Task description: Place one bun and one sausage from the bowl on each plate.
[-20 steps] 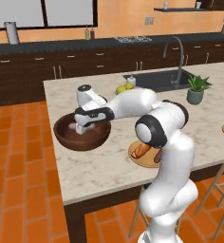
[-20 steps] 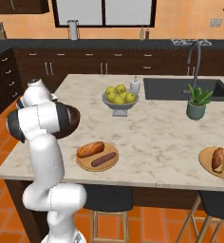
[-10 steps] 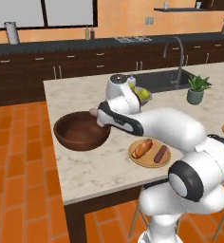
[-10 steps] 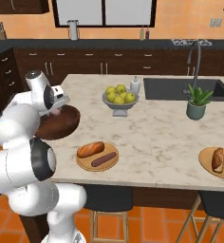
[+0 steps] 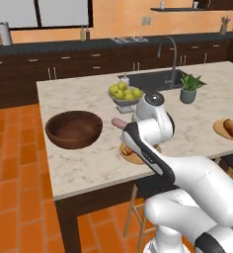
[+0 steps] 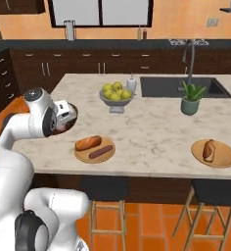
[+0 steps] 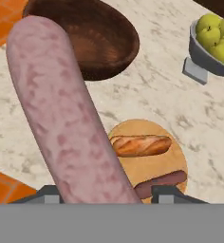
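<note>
The bowl (image 5: 74,129) looked like dark reddish-brown wood with a faint grain and a soft sheen; the near plate (image 7: 149,163) and the far plate (image 6: 220,155) looked like pale, matt wood. The island counter (image 6: 156,132) was polished, veined marble in cream; the held sausage (image 7: 61,114) was smooth, mottled pink and slightly glossy; the bun (image 7: 140,145) had a shiny browned crust. The fruit bowl (image 6: 116,102) looked like smooth grey metal, and the floor (image 5: 19,197) was glossy orange tile.
</note>
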Motion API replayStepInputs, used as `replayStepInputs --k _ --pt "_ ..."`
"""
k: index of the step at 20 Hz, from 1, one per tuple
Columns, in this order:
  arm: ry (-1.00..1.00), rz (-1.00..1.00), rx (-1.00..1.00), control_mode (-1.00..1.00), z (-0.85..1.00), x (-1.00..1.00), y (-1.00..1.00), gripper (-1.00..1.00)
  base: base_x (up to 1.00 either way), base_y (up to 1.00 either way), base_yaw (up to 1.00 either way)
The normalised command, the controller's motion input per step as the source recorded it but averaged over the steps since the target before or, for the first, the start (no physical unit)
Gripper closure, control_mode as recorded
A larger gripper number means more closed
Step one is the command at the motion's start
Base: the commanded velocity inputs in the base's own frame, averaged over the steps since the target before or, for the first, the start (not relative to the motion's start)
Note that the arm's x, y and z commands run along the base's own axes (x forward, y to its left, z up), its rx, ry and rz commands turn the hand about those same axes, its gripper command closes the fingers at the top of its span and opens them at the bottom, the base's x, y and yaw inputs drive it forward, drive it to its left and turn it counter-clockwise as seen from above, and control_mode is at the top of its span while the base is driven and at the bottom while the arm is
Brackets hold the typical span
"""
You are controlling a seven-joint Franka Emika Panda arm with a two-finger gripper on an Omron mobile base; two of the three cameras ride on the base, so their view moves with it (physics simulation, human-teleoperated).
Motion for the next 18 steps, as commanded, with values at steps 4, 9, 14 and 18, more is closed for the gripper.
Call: replayStepInputs --k 4,9,14,18 --pt "0.00 0.00 0.00 1.00 0.00 0.00 0.00 1.00 -0.76 -0.98 -0.21" --pt "0.00 0.00 0.00 1.00 0.00 0.00 0.00 1.00 0.08 -1.00 -0.03" --pt "0.00 0.00 0.00 1.00 0.00 0.00 0.00 1.00 0.21 -1.00 0.06" --pt "0.00 0.00 0.00 1.00 0.00 0.00 0.00 1.00 0.61 -1.00 0.00"
